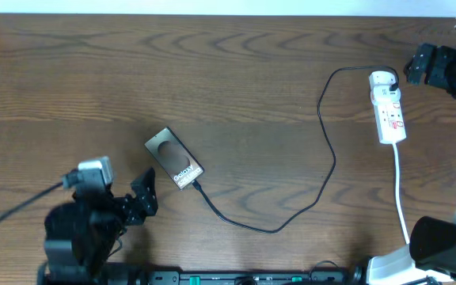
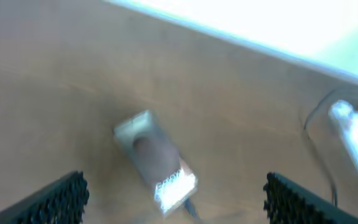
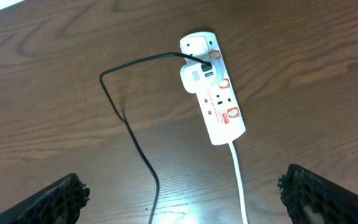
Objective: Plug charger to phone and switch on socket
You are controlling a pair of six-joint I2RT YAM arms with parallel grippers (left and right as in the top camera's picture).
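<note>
The phone [image 1: 173,158] lies flat and slanted on the wooden table left of centre, blurred in the left wrist view [image 2: 157,165]. The charger's thin black cable [image 1: 323,186] runs from the phone's lower-right end, where its tip [image 1: 199,186] meets the edge, in a loop up to a white adapter [image 3: 194,78] plugged into the socket [image 1: 388,107]. My left gripper [image 1: 142,196] is open just left of and below the phone, nothing between its fingers [image 2: 58,199]. My right gripper [image 1: 412,70] hangs open right of the socket's top end, above the socket [image 3: 213,87], holding nothing.
The socket's white cord [image 1: 400,198] runs down toward the front edge past the right arm's base [image 1: 442,241]. The left arm's body [image 1: 77,229] fills the front left corner. The table's far edge [image 1: 212,14] runs along the top.
</note>
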